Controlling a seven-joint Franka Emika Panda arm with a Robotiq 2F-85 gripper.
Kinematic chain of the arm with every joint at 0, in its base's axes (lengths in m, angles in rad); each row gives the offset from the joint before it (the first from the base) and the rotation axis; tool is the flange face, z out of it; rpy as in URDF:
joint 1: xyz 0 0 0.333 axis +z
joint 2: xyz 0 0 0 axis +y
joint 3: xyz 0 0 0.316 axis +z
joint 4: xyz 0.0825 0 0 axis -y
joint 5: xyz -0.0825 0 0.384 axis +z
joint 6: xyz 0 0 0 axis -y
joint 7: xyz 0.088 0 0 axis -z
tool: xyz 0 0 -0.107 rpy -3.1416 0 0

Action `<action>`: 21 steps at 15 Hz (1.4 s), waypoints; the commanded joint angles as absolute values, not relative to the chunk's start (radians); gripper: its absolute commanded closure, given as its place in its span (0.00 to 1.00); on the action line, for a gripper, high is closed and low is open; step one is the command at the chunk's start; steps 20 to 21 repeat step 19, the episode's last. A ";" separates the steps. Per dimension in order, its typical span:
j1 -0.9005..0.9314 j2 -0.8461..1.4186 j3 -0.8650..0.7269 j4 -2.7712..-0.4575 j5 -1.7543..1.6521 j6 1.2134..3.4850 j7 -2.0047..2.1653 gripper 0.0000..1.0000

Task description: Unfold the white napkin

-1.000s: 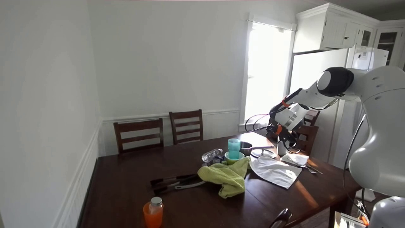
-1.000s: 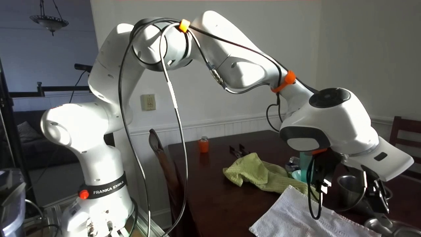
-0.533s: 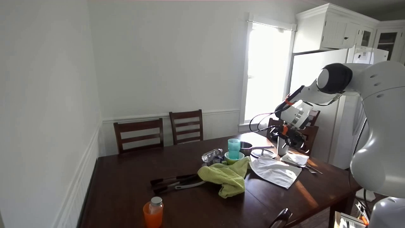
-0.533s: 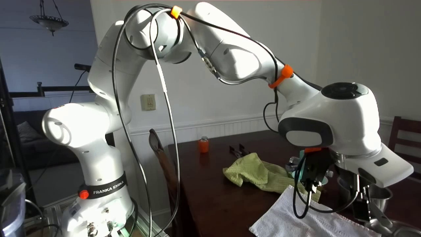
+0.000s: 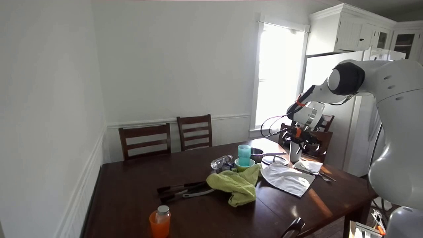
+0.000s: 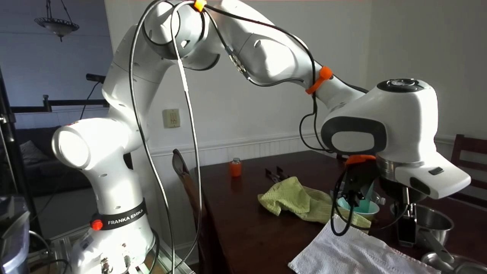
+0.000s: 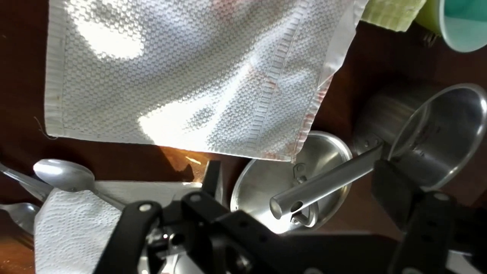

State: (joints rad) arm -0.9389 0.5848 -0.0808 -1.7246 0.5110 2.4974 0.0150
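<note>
The white napkin is a textured cloth with faint reddish stains. It lies spread on the dark table with soft wrinkles, in the wrist view point(image 7: 182, 76) and in both exterior views point(image 5: 287, 180) point(image 6: 354, 249). In the wrist view one edge looks turned up, and a corner lies over the pot lid point(image 7: 262, 182). My gripper point(image 7: 302, 184) is open, with its fingers wide apart and nothing between them. It hangs above the lid and pot handle, beside the napkin and apart from it. In an exterior view the gripper point(image 6: 407, 228) points down; one finger is hard to make out.
A steel pot point(image 7: 437, 137) stands beside the lid, its handle reaching across it. Spoons point(image 7: 64, 175) and a paper towel point(image 7: 72, 232) lie to one side. A green cloth point(image 5: 236, 186) and a teal cup in a bowl point(image 5: 244, 155) are near the napkin.
The arm has moved, and the hand has turned to point more straight down. The gripper stays open, and the napkin has not moved.
</note>
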 commanded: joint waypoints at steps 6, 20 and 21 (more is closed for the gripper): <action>-0.804 0.494 -0.235 -1.732 0.339 2.319 0.128 0.00; -0.759 0.487 -0.273 -1.717 0.319 2.264 0.103 0.00; -0.759 0.487 -0.273 -1.717 0.319 2.264 0.103 0.00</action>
